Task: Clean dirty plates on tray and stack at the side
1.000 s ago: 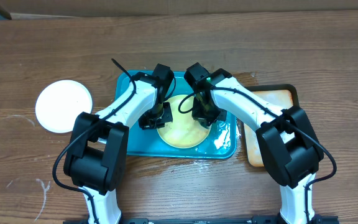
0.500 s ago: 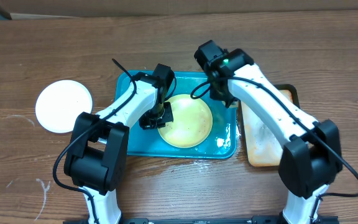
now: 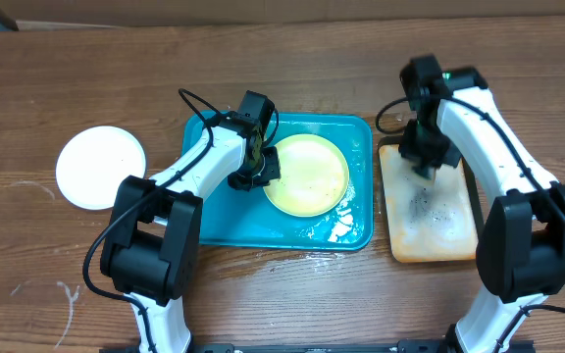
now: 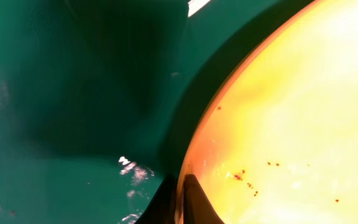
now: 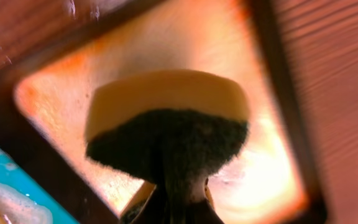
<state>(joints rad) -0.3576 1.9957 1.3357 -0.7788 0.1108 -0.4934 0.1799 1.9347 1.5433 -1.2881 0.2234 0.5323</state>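
Brown wood-grain table (image 3: pixel 86 78) is filling the overhead view, teal tray (image 3: pixel 214 221) at ctr, wet at its front-right corner. Pale yellow-green plate (image 3: pixel 312 176) is lying in the tray's rt half; white plate (image 3: pixel 101 167) is resting on the table, well off to the left. The left gripper (image 3: pixel 261 169) is reaching in low at the yellow-green plate's left edge, fingers (image 4: pixel 194 199) pinching the rim. The right gripper (image 3: pixel 424 162) is hanging over the tan stained tray (image 3: pixel 430 230), jaws clamping a sponge (image 5: pixel 166 99).

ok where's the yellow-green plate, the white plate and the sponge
pale yellow-green round plastic plate (image 3: pixel 312 176), overhead view, its middle
white round plastic plate (image 3: pixel 101 167), overhead view, its middle
yellow sponge with dark scouring side (image 5: pixel 166 93), right wrist view, its yellow foam part
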